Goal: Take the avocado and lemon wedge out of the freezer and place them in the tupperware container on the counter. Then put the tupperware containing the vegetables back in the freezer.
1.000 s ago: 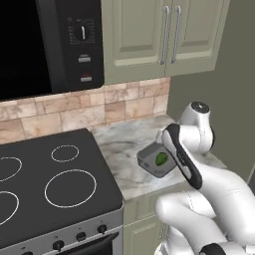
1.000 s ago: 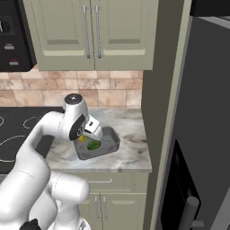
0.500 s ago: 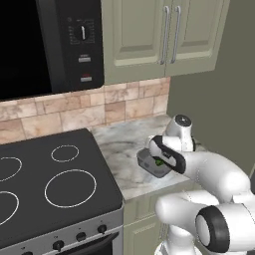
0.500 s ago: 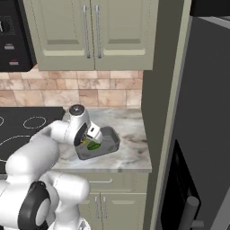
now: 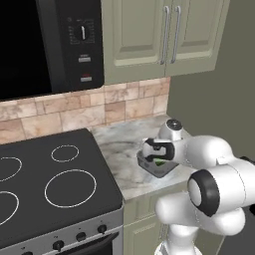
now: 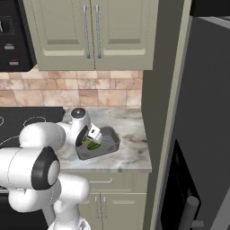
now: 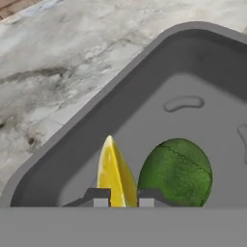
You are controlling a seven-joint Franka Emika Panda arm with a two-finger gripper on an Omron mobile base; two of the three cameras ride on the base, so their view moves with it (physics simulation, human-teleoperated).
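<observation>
The dark-grey tupperware container (image 7: 91, 118) stands on the marbled counter (image 7: 58, 58). In the hand view the avocado (image 7: 176, 171) lies on its floor. Just left of it the lemon wedge (image 7: 115, 173) stands on edge, with my gripper (image 7: 118, 198) shut on it. From the base views my gripper (image 6: 90, 141) reaches down into the container (image 6: 108, 144), where the green avocado (image 6: 94, 146) shows beside the hand. The container (image 5: 162, 171) sits near the counter's (image 5: 119, 149) front edge. The freezer (image 6: 204, 134) stands to the right with its door open.
A black stovetop (image 5: 45, 174) lies left of the counter, with a microwave (image 5: 45, 45) above it. Olive-green wall cabinets (image 6: 90, 31) hang over the counter. An olive-green side panel (image 5: 214, 74) bounds the counter on the right.
The arm has folded down and the hand has sunk into the container with the lemon wedge still held. The avocado and the container have not moved.
</observation>
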